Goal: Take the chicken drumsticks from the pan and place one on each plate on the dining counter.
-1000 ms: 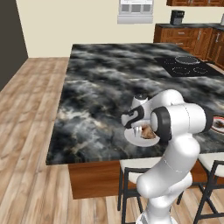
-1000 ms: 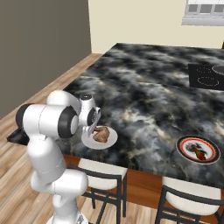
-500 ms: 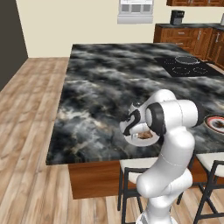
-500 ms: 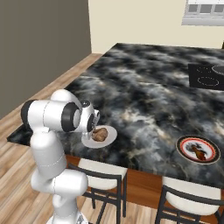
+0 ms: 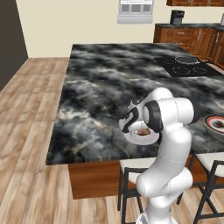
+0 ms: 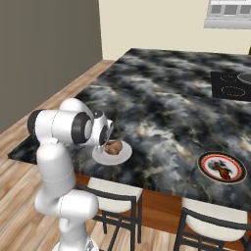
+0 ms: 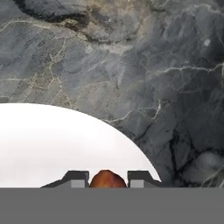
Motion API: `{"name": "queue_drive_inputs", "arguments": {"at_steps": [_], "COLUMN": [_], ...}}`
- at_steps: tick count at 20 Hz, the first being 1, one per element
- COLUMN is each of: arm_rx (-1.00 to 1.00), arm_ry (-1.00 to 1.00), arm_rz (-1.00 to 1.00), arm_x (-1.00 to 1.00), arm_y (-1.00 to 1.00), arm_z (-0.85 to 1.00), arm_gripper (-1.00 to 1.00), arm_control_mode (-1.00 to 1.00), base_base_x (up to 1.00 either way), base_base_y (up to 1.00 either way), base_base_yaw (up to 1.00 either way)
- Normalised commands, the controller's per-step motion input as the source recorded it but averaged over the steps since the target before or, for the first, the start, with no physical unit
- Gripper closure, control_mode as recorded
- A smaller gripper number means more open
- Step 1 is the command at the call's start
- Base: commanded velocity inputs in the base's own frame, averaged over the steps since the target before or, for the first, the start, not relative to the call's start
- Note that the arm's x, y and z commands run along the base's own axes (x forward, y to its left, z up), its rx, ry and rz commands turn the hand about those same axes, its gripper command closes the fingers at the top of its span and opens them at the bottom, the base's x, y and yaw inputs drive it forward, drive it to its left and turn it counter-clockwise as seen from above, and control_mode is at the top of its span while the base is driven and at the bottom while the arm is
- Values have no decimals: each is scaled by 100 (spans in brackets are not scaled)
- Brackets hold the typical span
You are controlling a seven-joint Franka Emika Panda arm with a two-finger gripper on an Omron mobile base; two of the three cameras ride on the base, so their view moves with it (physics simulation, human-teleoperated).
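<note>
Gripper (image 7: 106,179) fingers pinched on a golden-brown roasted drumstick (image 7: 106,179), right over the plain white round plate (image 7: 52,144).

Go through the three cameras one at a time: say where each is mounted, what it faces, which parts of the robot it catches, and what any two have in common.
Left base view: behind the arm on its left, looking forward and down across the dining counter; the white arm rises at lower right.
Right base view: behind on its right, facing the same counter; the arm rises at lower left, beside the white plate with a drumstick.
Hand view: on the hand, looking along the end effector at the white plate and marble; two dark fingertips flank the drumstick.
Shared: both base views show the patterned plate.
</note>
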Motion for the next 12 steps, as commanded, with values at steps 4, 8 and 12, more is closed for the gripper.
{"name": "queue_drive_inputs", "arguments": {"at_steps": [4,8,12], "arm_rx": [0,0,0], "arm_ry": [-3,0,0], "arm_rz": [0,0,0], "arm_x": [11,-1,-6], "arm_y": [0,0,0], "arm_z": [-3,0,1], "arm_gripper": [-100,-100,-100], "arm_control_mode": [-100,-100,-100], "base_base_x": [0,0,0], "base_base_y": [0,0,0], "base_base_yaw": [0,0,0]}}
